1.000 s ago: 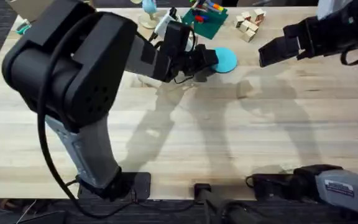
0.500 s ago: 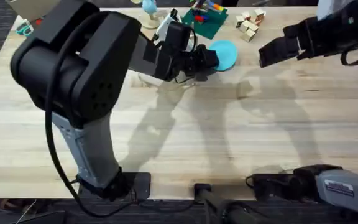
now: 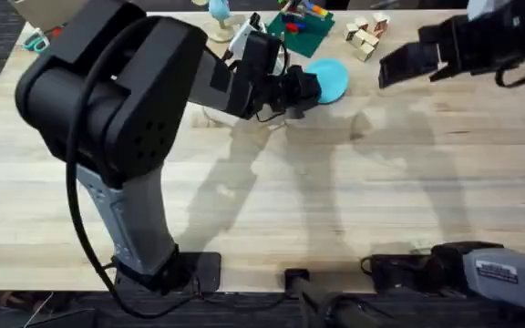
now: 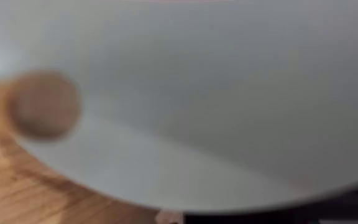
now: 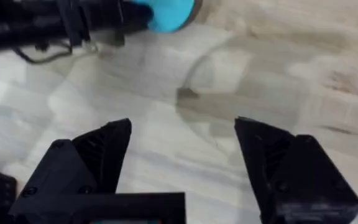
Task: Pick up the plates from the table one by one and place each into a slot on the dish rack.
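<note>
Overhead shows my left pincer (image 3: 310, 88) clenched on the blue plate (image 3: 329, 79) near the tabletop's (image 3: 354, 200) far edge, holding it still; right pincer (image 5: 182, 171) spread, empty.

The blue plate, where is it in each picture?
Overhead: the blue plate is far up the table, middle, at the left gripper, which is shut on its edge.
Left wrist: a big pale blurry curve sits up close; I can't tell if it's the plate.
Right wrist: blue plate by the top edge.
Shared landmark: the left gripper holding it.
</note>
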Controlling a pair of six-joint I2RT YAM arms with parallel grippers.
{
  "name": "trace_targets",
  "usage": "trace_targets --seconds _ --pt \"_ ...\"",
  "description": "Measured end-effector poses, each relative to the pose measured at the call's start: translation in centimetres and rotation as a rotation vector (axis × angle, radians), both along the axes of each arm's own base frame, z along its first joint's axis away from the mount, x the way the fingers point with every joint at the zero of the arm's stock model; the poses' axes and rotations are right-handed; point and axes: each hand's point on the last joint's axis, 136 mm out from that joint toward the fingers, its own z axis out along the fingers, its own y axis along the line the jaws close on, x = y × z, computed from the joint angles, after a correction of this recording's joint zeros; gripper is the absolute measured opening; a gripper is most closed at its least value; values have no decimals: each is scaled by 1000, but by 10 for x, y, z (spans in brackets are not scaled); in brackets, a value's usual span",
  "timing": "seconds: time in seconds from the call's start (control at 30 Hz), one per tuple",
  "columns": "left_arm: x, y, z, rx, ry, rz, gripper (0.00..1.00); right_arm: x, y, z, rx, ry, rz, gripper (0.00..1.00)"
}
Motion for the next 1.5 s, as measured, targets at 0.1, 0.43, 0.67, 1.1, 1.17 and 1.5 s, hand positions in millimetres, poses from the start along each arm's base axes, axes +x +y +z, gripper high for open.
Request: trace_targets --seconds 0.1,0.43,0.67,1.1,1.17,1.5 --pt "0 0 0 -1 2 2 40 15 -5 -3 51 -15 -15 996" --pt "0 0 0 -3 6 4 41 52 -8 -32 206 9 20 996" --pt "0 0 0 -2 6 4 41 96 8 -74 316 4 95 995" --pt "0 0 0 -2 7 5 40 142 35 -127 453 -29 152 995" --pt "0 0 0 -2 7 5 40 147 43 -127 459 -46 167 995" --pt "0 0 -1 3 19 4 40 153 70 -145 490 -17 163 862"
